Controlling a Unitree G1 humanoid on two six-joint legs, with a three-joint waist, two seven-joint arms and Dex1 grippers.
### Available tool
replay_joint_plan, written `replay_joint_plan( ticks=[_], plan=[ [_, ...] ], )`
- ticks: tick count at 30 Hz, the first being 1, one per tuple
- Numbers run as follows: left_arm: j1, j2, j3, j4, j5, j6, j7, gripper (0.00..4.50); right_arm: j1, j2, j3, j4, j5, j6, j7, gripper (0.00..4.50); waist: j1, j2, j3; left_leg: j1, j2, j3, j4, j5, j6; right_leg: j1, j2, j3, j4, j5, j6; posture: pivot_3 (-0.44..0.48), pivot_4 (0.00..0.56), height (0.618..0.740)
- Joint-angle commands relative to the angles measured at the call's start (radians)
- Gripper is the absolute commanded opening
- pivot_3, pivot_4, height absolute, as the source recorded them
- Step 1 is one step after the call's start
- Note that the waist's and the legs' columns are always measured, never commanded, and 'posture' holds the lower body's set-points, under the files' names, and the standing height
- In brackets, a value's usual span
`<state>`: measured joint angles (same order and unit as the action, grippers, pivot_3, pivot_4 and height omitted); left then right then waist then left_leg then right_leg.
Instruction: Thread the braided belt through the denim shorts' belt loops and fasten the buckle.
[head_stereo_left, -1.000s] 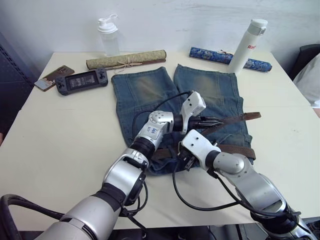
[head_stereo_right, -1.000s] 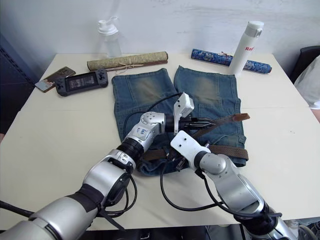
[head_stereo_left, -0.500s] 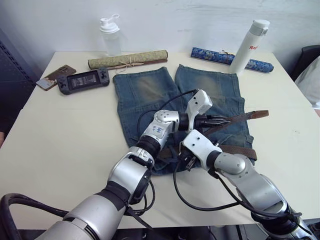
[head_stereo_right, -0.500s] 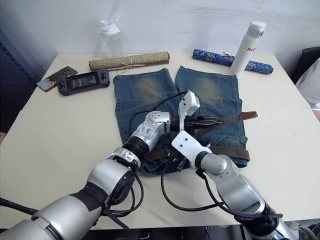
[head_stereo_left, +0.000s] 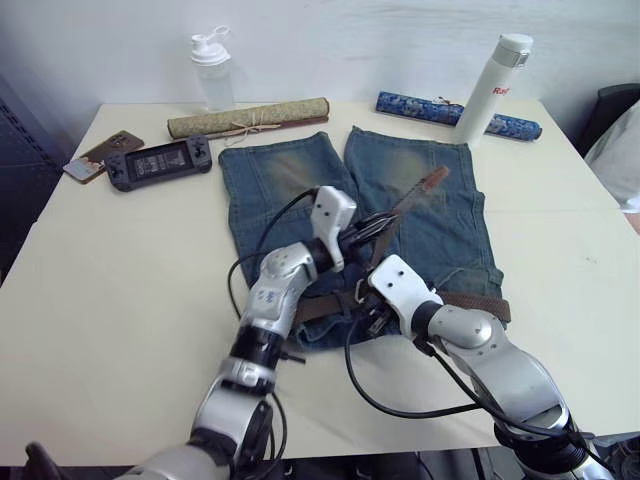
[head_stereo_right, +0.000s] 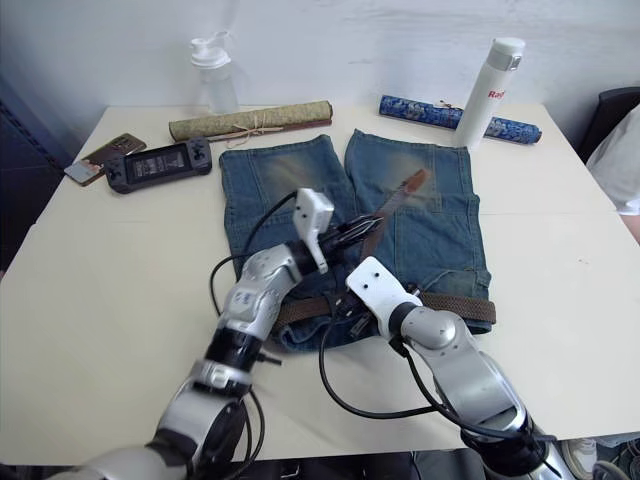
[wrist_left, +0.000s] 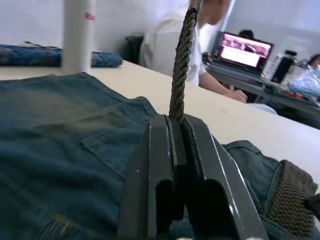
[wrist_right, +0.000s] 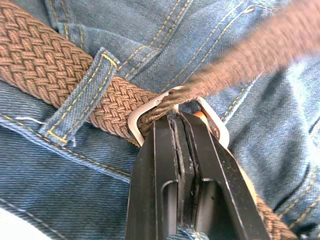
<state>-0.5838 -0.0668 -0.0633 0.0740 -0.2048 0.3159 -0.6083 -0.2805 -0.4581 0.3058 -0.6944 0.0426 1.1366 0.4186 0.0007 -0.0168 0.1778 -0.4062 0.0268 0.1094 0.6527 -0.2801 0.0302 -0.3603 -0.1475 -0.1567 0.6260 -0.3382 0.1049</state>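
Note:
The denim shorts (head_stereo_left: 280, 180) lie flat mid-table, waistband toward me. The braided belt (head_stereo_left: 470, 300) runs along that waistband, under a belt loop (wrist_right: 80, 107). Its strap passes through the silver buckle (wrist_right: 215, 130) and rises slanting over the right leg to its tan tip (head_stereo_left: 433, 180). My left gripper (head_stereo_left: 378, 225) is shut on this raised strap (wrist_left: 180, 60) above the waistband. At the waistband's middle, my right gripper (head_stereo_left: 375, 318) is shut on the buckle frame.
Along the table's far edge stand a clear bottle (head_stereo_left: 213, 70), a tan rolled mat (head_stereo_left: 250, 117), a blue rolled mat (head_stereo_left: 455, 112) and a white flask (head_stereo_left: 487, 85). A game console (head_stereo_left: 160, 160) and phone (head_stereo_left: 100, 152) lie far left. A seated person (wrist_left: 170, 40) is beyond the table.
My left gripper has drawn back to the left with the strap. The belt's free end has swung from pointing right to slanting up over the right leg. The right gripper has stayed on the buckle.

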Motion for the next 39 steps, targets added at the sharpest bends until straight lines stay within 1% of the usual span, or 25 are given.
replay_joint_plan(
  ticks=[1, 4, 7, 9, 12, 16, 20, 25, 27, 30, 31, 32, 35, 37, 39],
  plan=[
    [0.053, 0.004, -0.04, -0.245, -0.035, 0.087, 0.056, 0.0, 0.042, -0.022, -0.02, -0.049, 0.063, -0.006, 0.05, 0.08, 0.0, 0.0, 0.0, 0.0, 0.0, 0.0, 0.0, 0.0, 0.001, 0.0, -0.001, 0.0, -0.001, 0.0, 0.0, 0.0, 0.15, 0.717],
    [0.121, 0.039, -0.053, -0.339, -0.012, 0.115, 0.09, 0.0, 0.059, -0.028, -0.084, -0.099, 0.101, -0.001, 0.07, 0.08, 0.0, 0.001, 0.001, 0.0, -0.001, -0.001, -0.001, -0.002, 0.002, 0.001, -0.002, 0.001, -0.002, 0.0, 0.0, 0.0, 0.15, 0.717],
    [0.194, 0.105, -0.06, -0.394, 0.02, 0.097, 0.109, 0.0, 0.07, -0.039, -0.173, -0.148, 0.149, -0.006, 0.096, 0.08, -0.001, 0.003, 0.002, 0.0, 0.0, -0.002, -0.002, -0.002, 0.0, 0.0, -0.002, 0.001, -0.004, 0.0, 0.0, 0.0, 0.15, 0.717],
    [0.245, 0.146, -0.058, -0.416, 0.025, 0.078, 0.106, 0.0, 0.067, -0.037, -0.24, -0.17, 0.181, -0.002, 0.105, 0.08, -0.003, 0.004, 0.003, 0.0, 0.0, -0.002, -0.004, -0.001, 0.0, 0.0, -0.002, 0.001, -0.004, 0.0, 0.0, 0.0, 0.15, 0.717],
    [0.305, 0.182, -0.049, -0.442, 0.011, 0.056, 0.095, 0.0, 0.068, -0.045, -0.323, -0.183, 0.217, -0.009, 0.119, 0.08, 0.0, 0.005, 0.003, 0.0, 0.001, -0.002, -0.004, -0.001, -0.001, 0.0, -0.001, 0.0, -0.003, 0.0, 0.0, 0.0, 0.15, 0.717],
    [0.354, 0.214, -0.043, -0.439, 0.016, -0.006, 0.103, 0.0, 0.094, -0.072, -0.381, -0.183, 0.236, -0.045, 0.121, 0.08, 0.011, 0.005, 0.003, 0.0, -0.001, -0.002, -0.003, -0.002, 0.001, 0.0, -0.002, 0.001, -0.004, 0.0, 0.0, 0.0, 0.15, 0.717],
    [0.377, 0.24, -0.052, -0.427, 0.029, -0.059, 0.105, 0.0, 0.128, -0.125, -0.362, -0.172, 0.205, -0.115, 0.104, 0.08, 0.017, 0.006, 0.004, 0.0, 0.0, -0.002, -0.003, -0.002, 0.001, 0.0, -0.003, 0.001, -0.004, 0.0, 0.0, 0.0, 0.15, 0.717],
    [0.371, 0.269, -0.085, -0.405, 0.048, -0.086, 0.093, 0.0, 0.135, -0.205, -0.276, -0.144, 0.08, -0.3, 0.062, 0.08, 0.022, 0.006, 0.004, 0.0, 0.0, -0.001, -0.004, -0.002, 0.0, -0.001, -0.002, 0.001, -0.004, 0.0, -0.001, 0.0, 0.15, 0.717],
    [0.367, 0.275, -0.098, -0.398, 0.051, -0.085, 0.091, 0.0, 0.133, -0.25, -0.234, -0.124, 0.007, -0.402, 0.052, 0.08, 0.023, 0.006, 0.004, 0.0, 0.0, -0.001, -0.004, -0.002, -0.001, -0.001, -0.002, 0.001, -0.004, 0.0, -0.001, 0.0, 0.15, 0.717],
    [0.358, 0.289, -0.116, -0.392, 0.058, -0.075, 0.081, 0.0, 0.138, -0.274, -0.207, -0.097, -0.057, -0.505, 0.037, 0.93, 0.023, 0.006, 0.004, 0.0, 0.0, -0.001, -0.004, -0.002, -0.001, -0.001, -0.001, 0.0, -0.004, 0.0, 0.0, 0.0, 0.15, 0.717],
    [0.355, 0.302, -0.125, -0.383, 0.071, -0.076, 0.076, 0.0, 0.141, -0.293, -0.205, -0.088, -0.099, -0.561, 0.027, 1.3, 0.023, 0.006, 0.004, 0.0, 0.0, -0.001, -0.004, -0.002, -0.001, -0.001, -0.001, 0.0, -0.004, 0.0, 0.0, 0.0, 0.15, 0.717],
    [0.353, 0.31, -0.131, -0.377, 0.081, -0.078, 0.073, 0.0, 0.143, -0.306, -0.204, -0.08, -0.13, -0.601, 0.021, 1.81, 0.024, 0.006, 0.004, 0.0, 0.0, -0.001, -0.004, -0.002, -0.001, -0.001, -0.001, 0.0, -0.004, 0.0, 0.0, 0.0, 0.15, 0.717],
    [0.34, 0.335, -0.152, -0.36, 0.11, -0.069, 0.071, 0.0, 0.149, -0.365, -0.216, -0.037, -0.223, -0.767, 0.02, 3.15, 0.025, 0.006, 0.004, 0.0, 0.0, 0.0, -0.003, -0.001, -0.001, -0.001, -0.001, 0.0, -0.004, 0.0, 0.0, 0.0, 0.15, 0.717],
    [0.333, 0.343, -0.162, -0.356, 0.116, -0.074, 0.067, 0.0, 0.141, -0.379, -0.211, -0.017, -0.252, -0.841, 0.026, 3.15, 0.024, 0.006, 0.004, 0.0, 0.0, 0.0, -0.003, -0.001, -0.001, -0.001, 0.0, -0.001, -0.004, 0.0, 0.0, 0.0, 0.15, 0.717],
    [0.328, 0.35, -0.173, -0.348, 0.129, -0.076, 0.066, 0.0, 0.123, -0.366, -0.21, 0.003, -0.276, -0.882, 0.017, 3.15, 0.024, 0.006, 0.004, 0.0, 0.0, 0.0, -0.003, -0.001, -0.001, -0.001, 0.0, -0.001, -0.004, 0.0, 0.0, 0.0, 0.15, 0.717]
  ],
)
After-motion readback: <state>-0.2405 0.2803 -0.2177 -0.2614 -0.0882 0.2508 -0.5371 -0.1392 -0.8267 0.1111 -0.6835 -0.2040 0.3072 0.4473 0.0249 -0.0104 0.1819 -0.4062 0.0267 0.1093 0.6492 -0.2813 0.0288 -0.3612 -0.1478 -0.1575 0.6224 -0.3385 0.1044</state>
